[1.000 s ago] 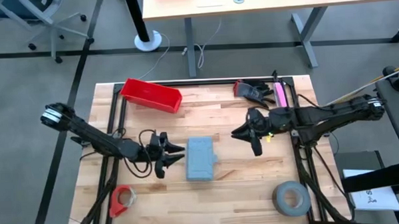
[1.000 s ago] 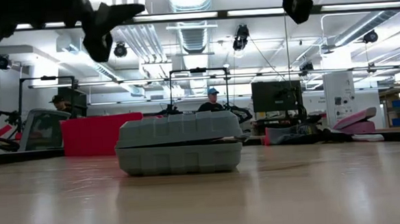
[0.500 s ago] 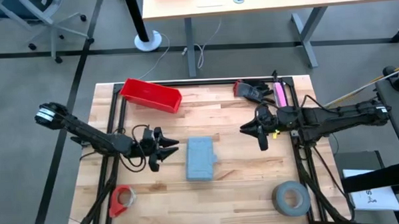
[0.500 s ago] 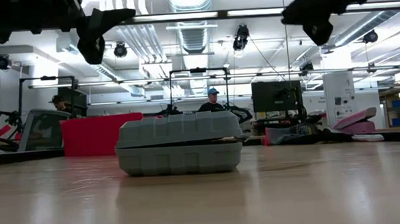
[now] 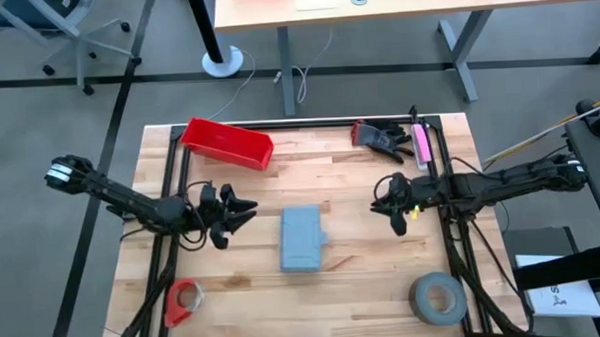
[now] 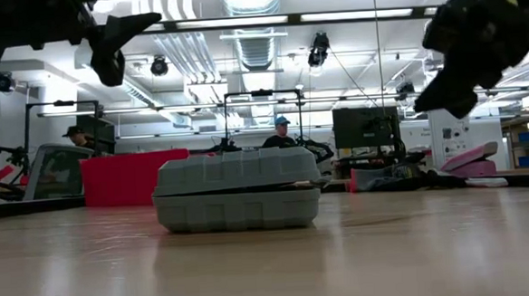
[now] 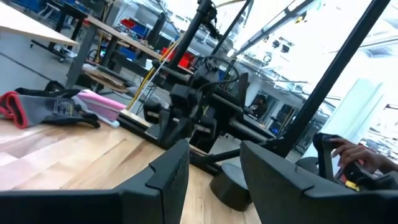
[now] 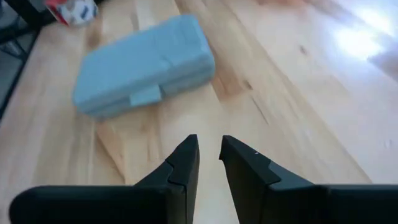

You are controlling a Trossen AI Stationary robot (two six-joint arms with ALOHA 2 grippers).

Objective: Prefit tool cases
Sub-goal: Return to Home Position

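The grey-blue tool case (image 5: 302, 238) lies shut and flat on its underside in the middle of the wooden table. It also shows in the low view (image 6: 237, 190) and the right wrist view (image 8: 146, 65). My left gripper (image 5: 239, 211) hovers to the left of the case, pointing toward it, open and empty (image 7: 214, 171). My right gripper (image 5: 390, 211) hovers to the right of the case, tipped down toward the table. Only a narrow gap separates its fingers (image 8: 209, 152), with nothing between them. Neither gripper touches the case.
A red bin (image 5: 227, 143) stands at the far left. Dark gloves (image 5: 379, 138) and a pink tool (image 5: 420, 142) lie at the far right. A grey tape roll (image 5: 438, 297) sits near right and a red roll (image 5: 185, 301) near left. People sit in the room beyond the table (image 6: 282, 133).
My left gripper has drawn back from the case toward the table's left edge. My right gripper has sunk toward the table and pulled back toward the right edge. The case has not moved.
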